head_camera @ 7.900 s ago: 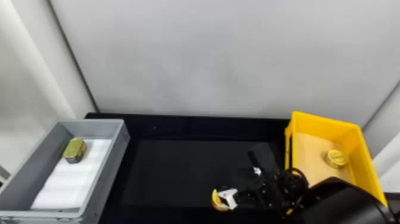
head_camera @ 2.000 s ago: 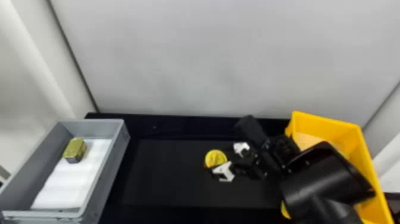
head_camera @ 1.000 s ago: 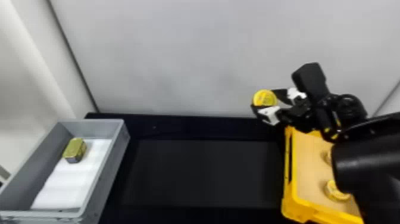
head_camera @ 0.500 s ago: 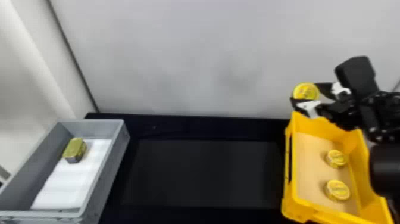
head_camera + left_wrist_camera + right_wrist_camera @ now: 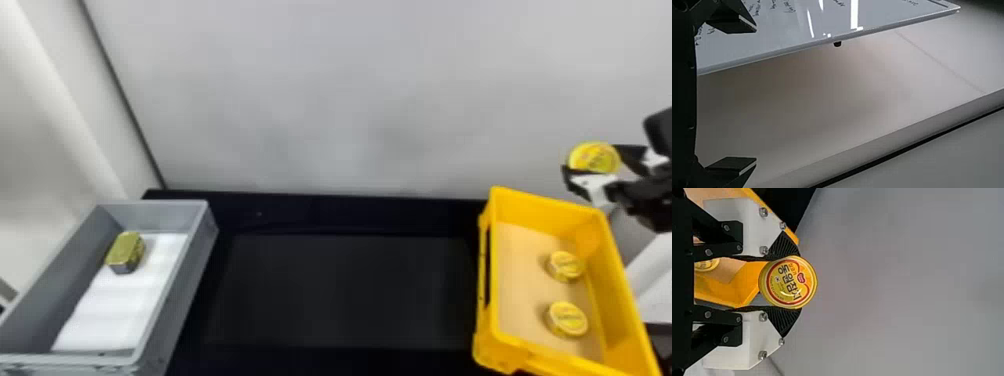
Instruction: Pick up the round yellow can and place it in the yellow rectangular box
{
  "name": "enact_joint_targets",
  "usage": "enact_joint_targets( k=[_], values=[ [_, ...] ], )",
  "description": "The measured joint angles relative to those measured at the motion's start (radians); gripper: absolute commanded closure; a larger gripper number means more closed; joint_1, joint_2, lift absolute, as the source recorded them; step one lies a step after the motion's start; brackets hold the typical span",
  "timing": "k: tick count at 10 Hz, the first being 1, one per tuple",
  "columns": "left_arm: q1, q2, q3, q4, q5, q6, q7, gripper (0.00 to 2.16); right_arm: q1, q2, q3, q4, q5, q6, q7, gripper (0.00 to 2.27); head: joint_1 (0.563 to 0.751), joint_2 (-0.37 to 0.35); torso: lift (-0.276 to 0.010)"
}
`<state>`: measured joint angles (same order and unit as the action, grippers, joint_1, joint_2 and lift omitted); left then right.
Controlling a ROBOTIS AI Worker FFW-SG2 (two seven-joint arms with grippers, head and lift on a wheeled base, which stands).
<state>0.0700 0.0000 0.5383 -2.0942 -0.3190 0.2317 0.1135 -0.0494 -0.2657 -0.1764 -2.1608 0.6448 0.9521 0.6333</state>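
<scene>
High above the far right part of the yellow box (image 5: 547,202), my right gripper (image 5: 594,161) is shut on a round yellow can (image 5: 595,156). In the right wrist view, that can (image 5: 788,282) is squeezed between the two ribbed black pads of my right gripper (image 5: 785,282), its lid in full sight. Two more round yellow cans, one farther back (image 5: 565,266) and one nearer (image 5: 568,319), rest on the box's floor. My left gripper (image 5: 756,96) stands open in the left wrist view, nothing between its fingers, a whiteboard edge and pale surface beyond.
At the left stands a grey box (image 5: 192,280) holding a white liner and a gold rectangular can (image 5: 125,251). The black table (image 5: 345,290) lies between both boxes. A pale wall (image 5: 325,100) rises behind the table.
The right gripper has lifted the can from the black table and carried it back and rightward, over the yellow box's far end. The boxes have stayed put.
</scene>
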Motion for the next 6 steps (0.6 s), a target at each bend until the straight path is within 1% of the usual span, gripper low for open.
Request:
enact_joint_targets(
  k=[4,6],
  values=[
    [0.003,0.000,0.002,-0.004,0.001,-0.001,0.000,0.10,0.049,0.002,-0.097,0.004,-0.004,-0.016,-0.011,0.74,0.694,0.014,-0.060],
    [0.004,0.000,0.002,-0.004,0.001,-0.003,0.000,0.10,0.080,0.007,-0.132,0.030,-0.029,-0.030,-0.035,0.74,0.694,0.014,-0.060]
  ],
)
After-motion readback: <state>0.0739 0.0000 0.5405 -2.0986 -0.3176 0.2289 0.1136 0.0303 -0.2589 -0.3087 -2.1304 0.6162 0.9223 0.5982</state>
